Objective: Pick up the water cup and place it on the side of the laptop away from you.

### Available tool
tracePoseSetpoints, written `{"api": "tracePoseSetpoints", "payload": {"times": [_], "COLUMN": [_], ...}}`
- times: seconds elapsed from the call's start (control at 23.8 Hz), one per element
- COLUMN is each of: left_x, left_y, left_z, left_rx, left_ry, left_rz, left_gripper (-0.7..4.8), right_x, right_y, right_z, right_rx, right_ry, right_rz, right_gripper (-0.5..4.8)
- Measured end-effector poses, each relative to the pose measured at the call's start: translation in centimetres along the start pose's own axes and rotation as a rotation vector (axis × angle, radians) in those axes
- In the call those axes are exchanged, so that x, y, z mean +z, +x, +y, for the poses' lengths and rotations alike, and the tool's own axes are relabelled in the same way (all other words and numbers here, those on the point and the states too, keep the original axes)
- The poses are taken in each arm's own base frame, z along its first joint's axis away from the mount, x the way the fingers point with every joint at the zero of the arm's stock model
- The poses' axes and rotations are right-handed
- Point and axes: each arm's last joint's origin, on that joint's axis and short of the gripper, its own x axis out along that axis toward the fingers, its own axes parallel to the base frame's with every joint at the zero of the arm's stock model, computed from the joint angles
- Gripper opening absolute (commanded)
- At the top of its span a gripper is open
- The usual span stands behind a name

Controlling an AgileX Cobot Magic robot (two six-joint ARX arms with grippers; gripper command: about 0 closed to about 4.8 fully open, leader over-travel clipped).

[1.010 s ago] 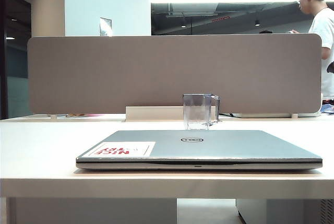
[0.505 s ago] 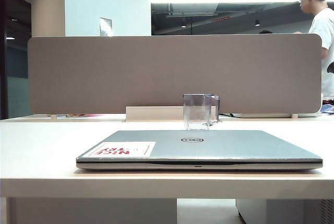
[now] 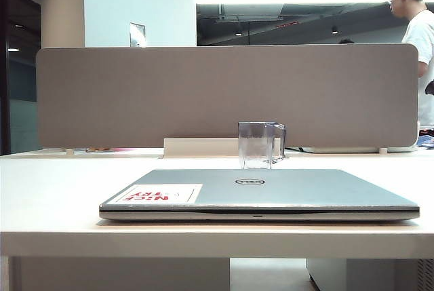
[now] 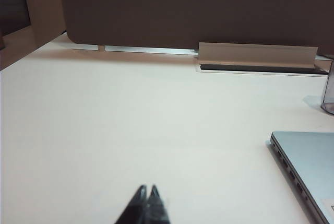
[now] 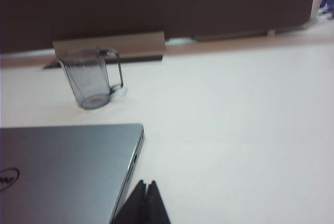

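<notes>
In the exterior view the water cup (image 3: 258, 145) stands upright on the table (image 3: 54, 189), just below the centre of the frame, beyond the far edge of the closed laptop (image 3: 261, 194) and a little right of its Dell logo. A grey divider panel (image 3: 224, 94) fills the middle of the picture behind it, and a person in white (image 3: 419, 47) stands at the upper right. Neither arm shows here.

In the left wrist view the left gripper (image 4: 146, 197) sits at the bottom centre, its jaws pressed together and empty, over bare table. The laptop's corner lies at the lower right, and a sliver of the cup at the right edge.

In the right wrist view the right gripper (image 5: 145, 191) is at the bottom centre, jaws closed on nothing, just beside the laptop's side edge. The cup stands at the upper left, handle turned toward the centre of the frame, apart from the laptop and free of any grip.

The placing looks done — the cup is already on the far side of the lid. What seems left is clearing away: keep both sets of jaws shut and low-risk, draw the right arm off along the open table rather than over the lid, and stay well clear of the handle so the light cup is not nudged or tipped.
</notes>
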Motion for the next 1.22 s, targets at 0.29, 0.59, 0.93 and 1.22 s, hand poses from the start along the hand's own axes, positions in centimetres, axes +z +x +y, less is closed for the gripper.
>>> {"api": "tracePoseSetpoints", "payload": {"times": [0.29,0.59,0.93,1.22], "left_x": [0.0,-0.01,-0.04,-0.05], "left_y": [0.0,0.0,0.0,0.0], "left_z": [0.0,0.0,0.0,0.0], "left_rx": [0.0,0.0,0.0,0.0], "left_ry": [0.0,0.0,0.0,0.0], "left_rz": [0.0,0.001,0.004,0.005], "left_gripper": [-0.06,-0.06,-0.06,-0.06], "right_x": [0.06,-0.36,-0.45,-0.73], "right_y": [-0.97,-0.95,-0.96,-0.97], "right_z": [-0.25,-0.29,-0.31,-0.33], "right_rx": [-0.029,-0.033,-0.04,-0.041], "right_ry": [-0.005,-0.002,-0.034,-0.033], "right_rz": [-0.032,0.012,0.021,0.05], "right_gripper": [-0.02,-0.02,-0.01,-0.01]}}
